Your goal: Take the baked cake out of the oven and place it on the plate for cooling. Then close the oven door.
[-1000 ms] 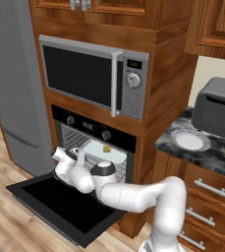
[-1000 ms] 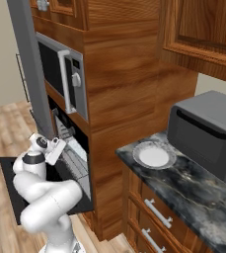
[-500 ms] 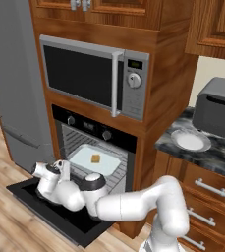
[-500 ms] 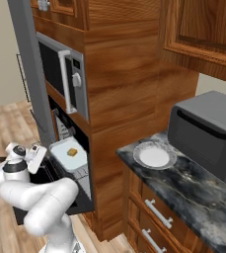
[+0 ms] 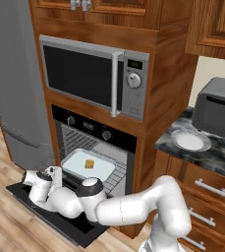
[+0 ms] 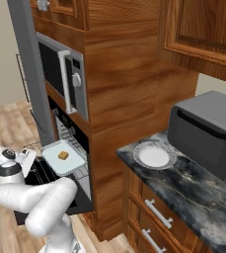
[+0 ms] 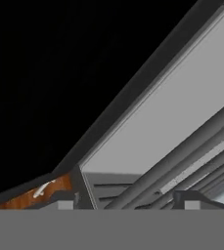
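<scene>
The small golden-tan square baked cake (image 5: 89,164) sits in the middle of a pale rectangular baking tray (image 5: 74,165) pulled out of the black built-in oven (image 5: 95,141). The end effector (image 5: 55,175) hovers at the tray's left end; whether it grips, I cannot tell.

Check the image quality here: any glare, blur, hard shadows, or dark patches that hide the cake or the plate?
Left base view: even, flat rendered light, no glare; the baked cake reads sharply on its tray. Right base view: equally sharp, and the plate is clear on the dark counter with only a soft shadow. Hand view: the upper left is pure black, the rest grey rack bars at a steep tilt.
</scene>
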